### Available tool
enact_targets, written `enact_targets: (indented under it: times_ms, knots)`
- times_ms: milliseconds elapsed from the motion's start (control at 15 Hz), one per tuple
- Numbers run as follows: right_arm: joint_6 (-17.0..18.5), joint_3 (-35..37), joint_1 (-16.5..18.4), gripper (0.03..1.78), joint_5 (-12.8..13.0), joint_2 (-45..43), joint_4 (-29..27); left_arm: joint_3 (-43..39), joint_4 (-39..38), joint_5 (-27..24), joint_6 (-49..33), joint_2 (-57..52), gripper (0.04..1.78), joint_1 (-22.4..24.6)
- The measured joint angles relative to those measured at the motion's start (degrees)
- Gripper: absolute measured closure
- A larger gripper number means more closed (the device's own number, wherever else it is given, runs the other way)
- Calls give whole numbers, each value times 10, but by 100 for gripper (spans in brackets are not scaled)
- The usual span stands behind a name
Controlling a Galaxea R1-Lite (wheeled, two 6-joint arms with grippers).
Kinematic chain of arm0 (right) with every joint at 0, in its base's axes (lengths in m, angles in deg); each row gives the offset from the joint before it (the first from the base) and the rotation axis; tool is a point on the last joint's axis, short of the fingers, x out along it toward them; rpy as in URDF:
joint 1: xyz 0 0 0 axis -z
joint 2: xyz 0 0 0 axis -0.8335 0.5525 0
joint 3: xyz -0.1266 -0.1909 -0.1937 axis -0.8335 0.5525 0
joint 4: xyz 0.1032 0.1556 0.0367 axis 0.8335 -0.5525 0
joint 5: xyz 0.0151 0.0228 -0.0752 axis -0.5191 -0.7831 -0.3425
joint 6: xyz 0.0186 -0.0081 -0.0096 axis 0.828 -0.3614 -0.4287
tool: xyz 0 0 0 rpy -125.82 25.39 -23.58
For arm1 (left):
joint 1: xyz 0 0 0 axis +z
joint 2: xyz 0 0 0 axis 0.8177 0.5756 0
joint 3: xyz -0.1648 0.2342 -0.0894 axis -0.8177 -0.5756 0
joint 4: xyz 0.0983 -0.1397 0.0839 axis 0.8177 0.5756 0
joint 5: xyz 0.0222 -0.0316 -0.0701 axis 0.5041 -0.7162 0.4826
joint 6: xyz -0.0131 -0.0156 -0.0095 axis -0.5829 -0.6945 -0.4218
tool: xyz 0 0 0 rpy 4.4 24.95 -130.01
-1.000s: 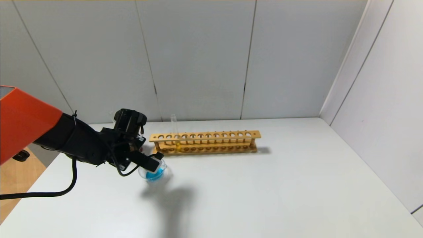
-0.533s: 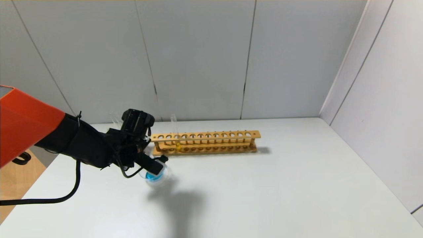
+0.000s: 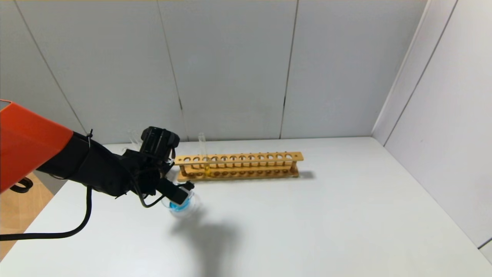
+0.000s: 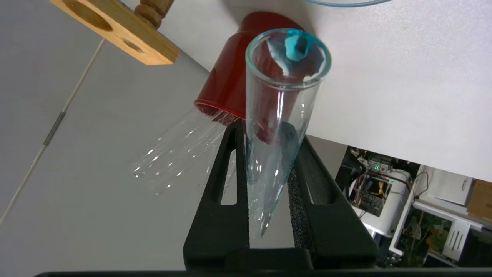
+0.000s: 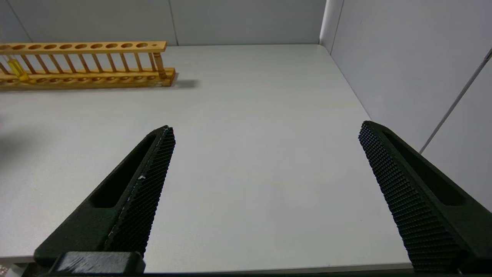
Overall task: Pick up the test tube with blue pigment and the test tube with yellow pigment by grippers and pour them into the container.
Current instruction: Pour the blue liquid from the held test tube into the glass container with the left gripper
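My left gripper is shut on the test tube with blue pigment and holds it tilted, mouth down, over the container, a small clear glass dish that holds blue liquid. In the left wrist view the tube is nearly empty, with a blue drop at its lip, and sits between the fingers of the left gripper. The test tube with yellow pigment stands in the wooden rack; it also shows in the right wrist view. My right gripper is open and empty above the table.
A dark red cup holding plain clear tubes stands by the rack's left end, close behind the left gripper. The container's rim lies just past the tube mouth. Grey walls close the table's back and right.
My left gripper has moved a little to the right and up over the dish with the tube in it, mostly in the first half second. The right arm has not moved.
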Motion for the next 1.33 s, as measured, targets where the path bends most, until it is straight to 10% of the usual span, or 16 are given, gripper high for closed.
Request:
enact_targets:
  times_ms: [933, 1333]
  knots:
    - [0, 0, 0, 6, 0, 0, 0, -17, -18, 19, 6, -16, 148, 0]
    - [0, 0, 0, 6, 0, 0, 0, -33, -35, -79, -200, -57, 148, 7]
